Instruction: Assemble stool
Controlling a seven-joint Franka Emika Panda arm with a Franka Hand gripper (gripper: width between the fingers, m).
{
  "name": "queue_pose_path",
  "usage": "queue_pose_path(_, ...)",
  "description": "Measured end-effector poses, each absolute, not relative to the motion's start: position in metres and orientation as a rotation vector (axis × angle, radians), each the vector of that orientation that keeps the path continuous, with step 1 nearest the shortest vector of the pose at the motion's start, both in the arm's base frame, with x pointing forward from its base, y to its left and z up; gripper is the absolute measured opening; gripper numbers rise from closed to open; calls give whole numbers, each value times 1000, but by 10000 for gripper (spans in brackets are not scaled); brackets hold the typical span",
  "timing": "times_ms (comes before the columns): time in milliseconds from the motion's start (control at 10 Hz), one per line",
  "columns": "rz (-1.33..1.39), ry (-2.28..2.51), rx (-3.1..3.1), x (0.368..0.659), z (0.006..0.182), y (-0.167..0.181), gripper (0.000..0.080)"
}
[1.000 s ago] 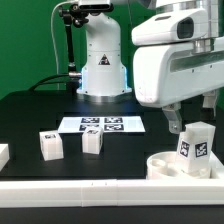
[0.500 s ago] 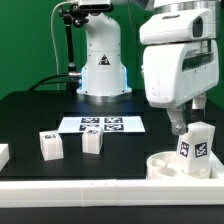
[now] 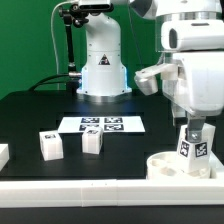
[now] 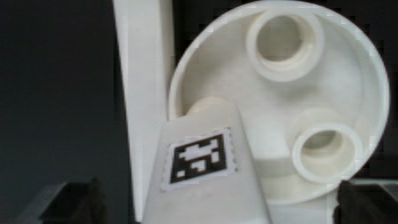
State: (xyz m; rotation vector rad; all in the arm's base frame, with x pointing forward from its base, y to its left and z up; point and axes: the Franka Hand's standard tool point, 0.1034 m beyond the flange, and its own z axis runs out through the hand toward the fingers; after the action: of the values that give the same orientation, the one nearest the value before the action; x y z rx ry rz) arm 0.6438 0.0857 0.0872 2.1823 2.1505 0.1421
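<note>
The stool's round white seat lies underside up at the exterior view's right front, and the wrist view shows round sockets in the seat. One tagged leg stands upright in it. My gripper hangs right over that leg, open. In the wrist view the leg sits between the dark fingertips of the gripper, with a gap on each side. Two more tagged legs stand on the black table to the left.
The marker board lies flat behind the two loose legs. A long white rail runs along the front edge, close beside the seat, and the wrist view shows the rail too. A white piece sits at the far left. The robot base stands at the back.
My arm has come down slightly over the upright leg in the seat. The jaws have stayed open. No part has moved.
</note>
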Motion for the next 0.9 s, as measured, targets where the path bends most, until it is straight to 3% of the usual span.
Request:
queue_pose_path(600,71,2366,1895,642,77,91,649)
queue_pose_path(800,70,2364,1897,642,77,90,385)
queue_pose_path(900,70,2363,1898,642,77,89,385)
